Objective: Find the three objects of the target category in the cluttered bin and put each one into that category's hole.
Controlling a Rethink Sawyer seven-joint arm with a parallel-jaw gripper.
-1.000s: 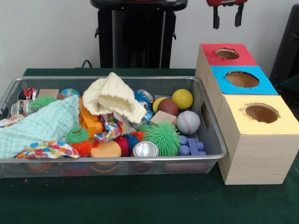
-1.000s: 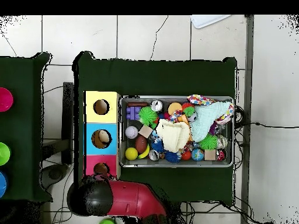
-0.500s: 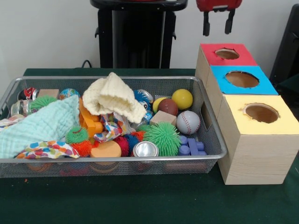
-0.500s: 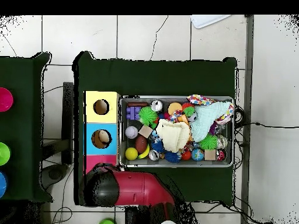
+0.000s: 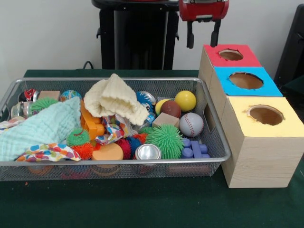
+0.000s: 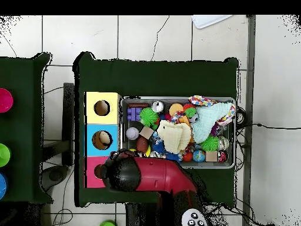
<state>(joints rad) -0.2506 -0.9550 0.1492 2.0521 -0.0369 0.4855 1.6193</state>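
Above the far right corner of the wire bin [image 5: 216, 142], the gripper [image 5: 203, 34] is hanging with its fingers spread and nothing between them — beside the red-topped box [image 5: 231, 55]. Balls are lying inside the bin: yellow ball [image 5: 185, 100], baseball [image 5: 191, 124]
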